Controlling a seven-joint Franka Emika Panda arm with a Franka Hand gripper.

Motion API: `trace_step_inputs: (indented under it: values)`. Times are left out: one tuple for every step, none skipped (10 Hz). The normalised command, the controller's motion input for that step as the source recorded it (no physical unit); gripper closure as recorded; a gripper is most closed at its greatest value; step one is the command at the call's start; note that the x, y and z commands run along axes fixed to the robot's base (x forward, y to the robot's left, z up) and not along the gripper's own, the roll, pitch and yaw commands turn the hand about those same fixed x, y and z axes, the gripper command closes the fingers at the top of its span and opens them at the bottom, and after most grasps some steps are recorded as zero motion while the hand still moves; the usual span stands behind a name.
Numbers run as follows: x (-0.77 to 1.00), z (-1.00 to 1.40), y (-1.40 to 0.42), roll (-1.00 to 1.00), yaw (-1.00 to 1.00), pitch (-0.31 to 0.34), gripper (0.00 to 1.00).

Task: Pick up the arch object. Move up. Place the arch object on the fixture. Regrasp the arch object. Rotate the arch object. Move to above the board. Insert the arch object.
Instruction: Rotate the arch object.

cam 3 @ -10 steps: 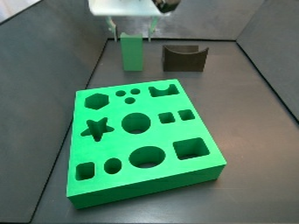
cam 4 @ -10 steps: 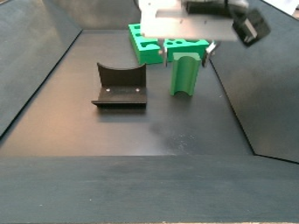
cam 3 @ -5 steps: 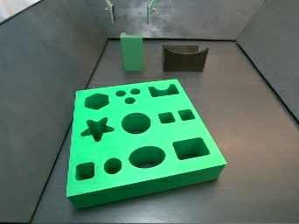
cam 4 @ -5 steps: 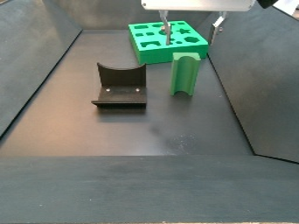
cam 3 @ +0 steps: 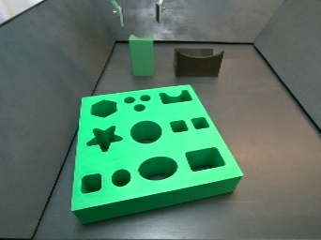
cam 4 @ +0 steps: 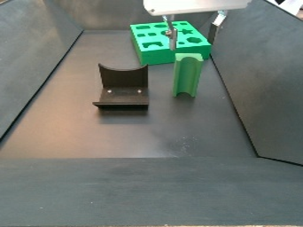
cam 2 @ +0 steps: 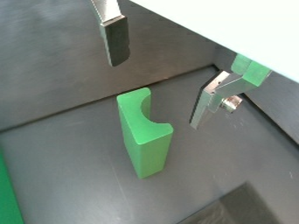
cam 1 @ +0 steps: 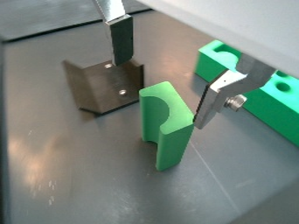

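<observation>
I see the arch object (cam 1: 166,122) standing upright on the floor just beside the fixture (cam 1: 103,85), not held, and the board (cam 3: 156,152) lies apart from both. The gripper (cam 1: 166,59) hangs above it with fingers (cam 1: 121,39) wide apart, so I judge every step remains. Its body is cut off in both side views.

Dark floor (cam 3: 269,122) carries board (cam 3: 150,150), fixture (cam 3: 197,62), upright arch object (cam 3: 142,54); pincer (cam 3: 137,11) above.
</observation>
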Motion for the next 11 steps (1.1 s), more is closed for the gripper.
trace_step_inputs:
  values:
    - [0.01,-0.01,0.01,0.00,1.00,0.005,0.00]
    - [0.01,-0.01,0.00,0.00,1.00,0.005,0.00]
    - [0.01,-0.01,0.00,0.00,1.00,0.005,0.00]
    - [0.01,-0.01,0.00,0.00,1.00,0.006,0.00]
    - [0.01,-0.01,0.00,0.00,1.00,0.006,0.00]
    - [0.01,-0.01,0.00,0.00,1.00,0.006,0.00]
    - [0.01,-0.01,0.00,0.00,1.00,0.006,0.00]
    - [0.01,-0.01,0.00,0.00,1.00,0.006,0.00]
    - [0.01,-0.01,0.00,0.00,1.00,0.006,0.00]
    - [0.01,-0.01,0.00,0.00,1.00,0.007,0.00]
    - [0.01,-0.01,0.00,0.00,1.00,0.007,0.00]
